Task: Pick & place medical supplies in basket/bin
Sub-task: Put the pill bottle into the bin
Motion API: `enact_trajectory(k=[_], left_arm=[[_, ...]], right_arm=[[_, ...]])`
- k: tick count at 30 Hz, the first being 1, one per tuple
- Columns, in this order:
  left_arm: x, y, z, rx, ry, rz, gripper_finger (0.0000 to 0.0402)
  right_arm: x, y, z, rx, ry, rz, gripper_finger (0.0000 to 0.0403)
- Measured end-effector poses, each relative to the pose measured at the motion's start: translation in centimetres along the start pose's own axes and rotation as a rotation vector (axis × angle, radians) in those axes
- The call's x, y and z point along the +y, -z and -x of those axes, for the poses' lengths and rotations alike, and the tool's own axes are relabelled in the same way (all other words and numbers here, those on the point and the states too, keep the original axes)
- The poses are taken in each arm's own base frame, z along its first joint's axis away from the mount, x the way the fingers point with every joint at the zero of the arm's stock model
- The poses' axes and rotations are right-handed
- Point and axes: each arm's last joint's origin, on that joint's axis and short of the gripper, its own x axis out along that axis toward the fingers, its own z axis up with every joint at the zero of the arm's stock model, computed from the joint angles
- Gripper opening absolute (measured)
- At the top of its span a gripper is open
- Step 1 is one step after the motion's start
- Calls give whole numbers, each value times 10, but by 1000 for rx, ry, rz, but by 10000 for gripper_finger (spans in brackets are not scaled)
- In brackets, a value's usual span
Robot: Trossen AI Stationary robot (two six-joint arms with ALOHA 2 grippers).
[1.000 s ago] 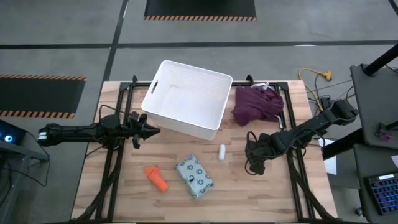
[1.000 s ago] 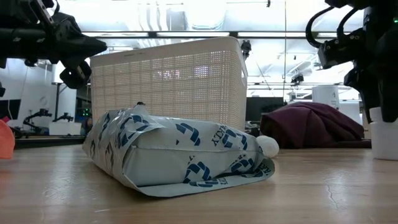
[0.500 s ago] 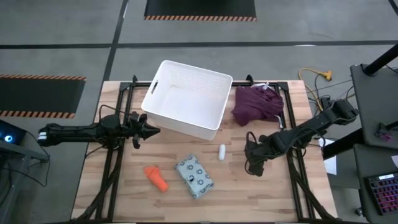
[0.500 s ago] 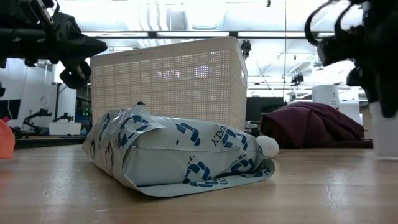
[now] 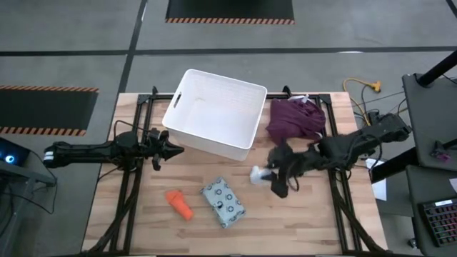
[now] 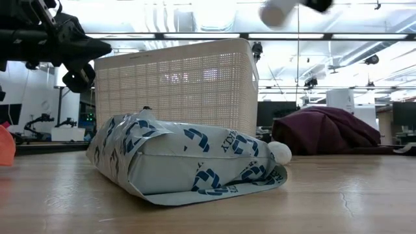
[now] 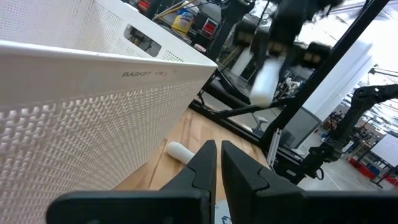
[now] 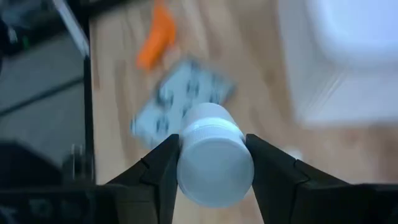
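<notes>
My right gripper (image 8: 211,163) is shut on the tiny white vial (image 8: 214,165) and hangs above the table's middle (image 5: 277,180). In the low view the vial (image 6: 276,10) shows high over the table. The white tube (image 7: 180,149) lies on the wood near the basket (image 5: 214,139). The grey-blue dotted packet (image 5: 223,203) and the orange tapered piece (image 5: 180,203) lie flat toward the near edge. My left gripper (image 5: 175,150) is shut and waits in the air beside the basket's near left corner. My right gripper pinches the vial's body (image 8: 186,163) between its two fingers (image 8: 160,163), one on each side, just behind the ribbed cap. The fingers slant down from the table's right. The vial is lifted clear of the table.
The maroon cloth heap (image 5: 295,119) lies right of the basket near the far edge. Black frame rails (image 5: 128,193) run along the table's left and right sides. Bare wood (image 5: 300,221) shows in the near right part.
My right gripper has risen and swung toward the table's left, carrying the vial. The vial stood low at the table's right a second ago and is now lifted clear, high over the middle beside the tube.
</notes>
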Motion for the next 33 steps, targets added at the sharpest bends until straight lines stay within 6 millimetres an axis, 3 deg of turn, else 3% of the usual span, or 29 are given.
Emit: enact_trajectory(k=[5,9,21,27,33], left_arm=[[0,0,0,0,0,0,6],[0,0,0,-1,0,0,6],[0,0,0,-1,-1,0,6],[0,0,0,-1,-2,0,6],[0,0,0,-1,-2,0,6]], right_arm=[[-17,-41,19,-163,91,36,150],[-42,-69,16,-202,146,61,150],[-121,-144,-39,-19,318,115,150],[-159,-179,-68,51,311,87,150],[-199,-195,-101,186,356,118,150]])
